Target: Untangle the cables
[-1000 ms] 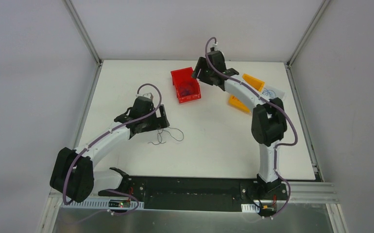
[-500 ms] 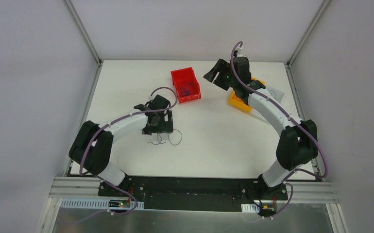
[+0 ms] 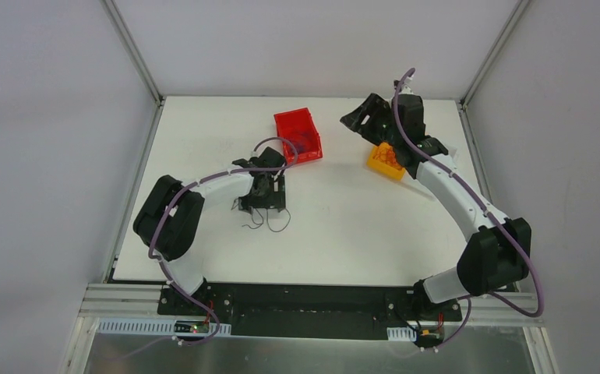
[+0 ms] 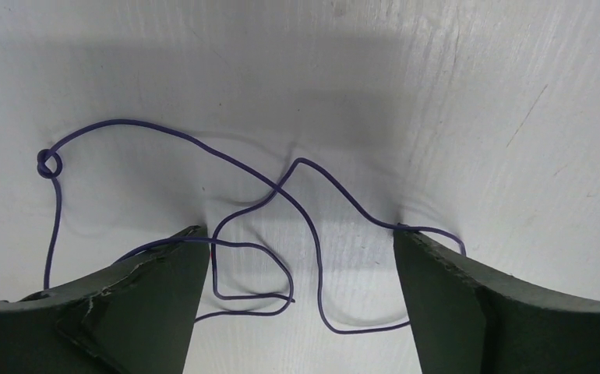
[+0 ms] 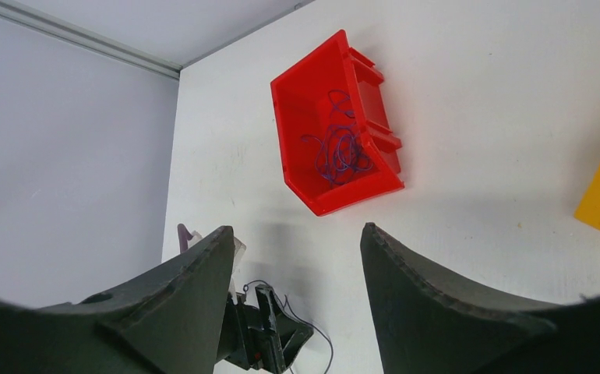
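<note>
Pickup step, I reckon. My left hand (image 4: 297, 234) sits wide open astride the loose purple cable (image 4: 281, 189) on the surface (image 4: 437, 78) near the red bin (image 3: 287, 121). My right hand (image 5: 297, 228) is open and empty on the bin's other side. Next I'd pinch just one strand.

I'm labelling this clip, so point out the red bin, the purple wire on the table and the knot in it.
red bin (image 5: 297, 109): right wrist view, bare inner wall.
purple wire (image 4: 203, 148): left wrist view, top arc.
knot (image 4: 47, 165): left wrist view, small loop at the wire's left bend.
</note>
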